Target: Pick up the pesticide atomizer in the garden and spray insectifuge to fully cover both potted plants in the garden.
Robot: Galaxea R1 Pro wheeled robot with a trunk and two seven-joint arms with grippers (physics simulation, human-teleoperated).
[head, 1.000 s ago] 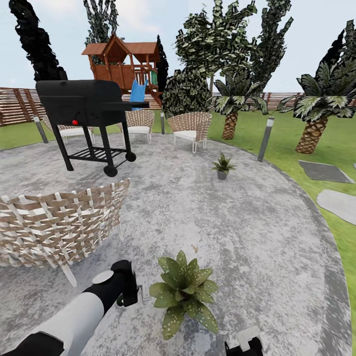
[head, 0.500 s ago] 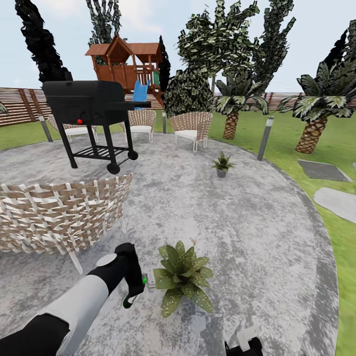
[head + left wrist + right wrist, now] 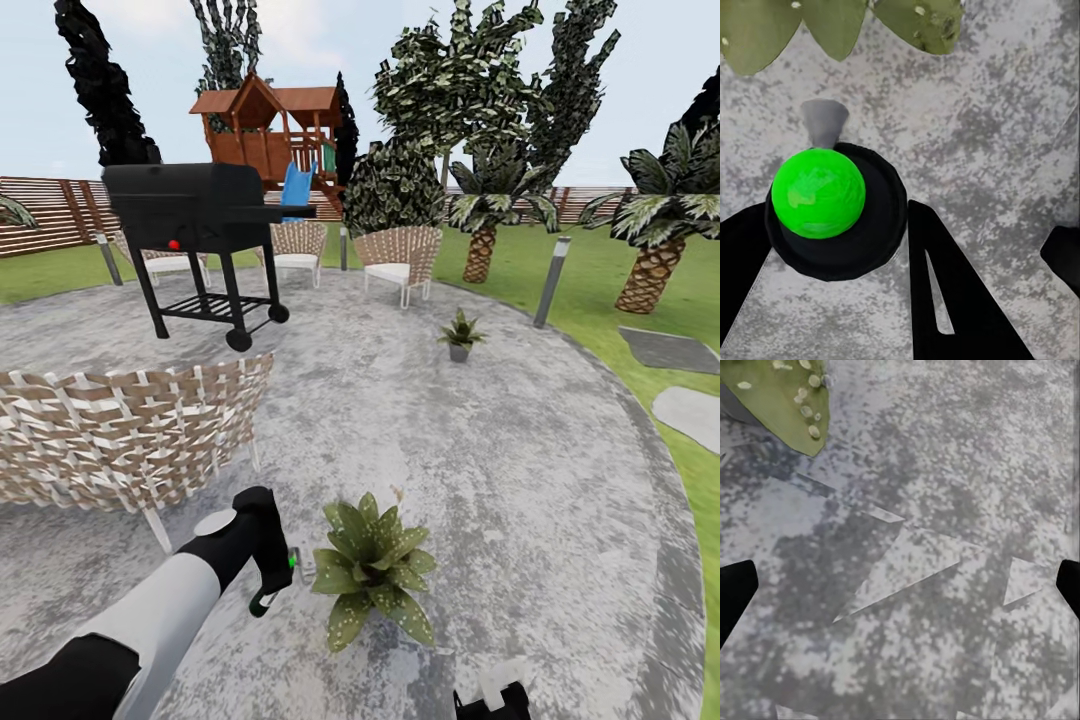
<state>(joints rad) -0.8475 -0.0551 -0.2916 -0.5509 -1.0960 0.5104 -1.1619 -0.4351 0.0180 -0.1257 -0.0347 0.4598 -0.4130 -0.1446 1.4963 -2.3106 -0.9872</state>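
Head, left wrist and right wrist views. Between the earlier head frames and this one the whole scene slid rightward and slightly down, so the camera had turned; the left gripper (image 3: 272,590) had been pointing down throughout, and over the last half second it barely moved, clamped on the spray bottle (image 3: 293,562) just beside the near potted plant (image 3: 372,570), at that plant's 9 o'clock. Judged from this, the bottle was already picked up and aimed for spraying the first plant; pale specks (image 3: 808,411) dotted its leaves, though whether cover was complete could not be told. The far potted plant (image 3: 460,334) stood well apart at 12 o'clock across the stone patio (image 3: 520,480), apparently untreated. The left wrist view added what the head view lacked: the bottle's green top (image 3: 819,193) and its grey nozzle (image 3: 824,121) directed at the leaves (image 3: 832,22). The right wrist view showed the right gripper (image 3: 900,585) with fingers wide apart over bare stone.
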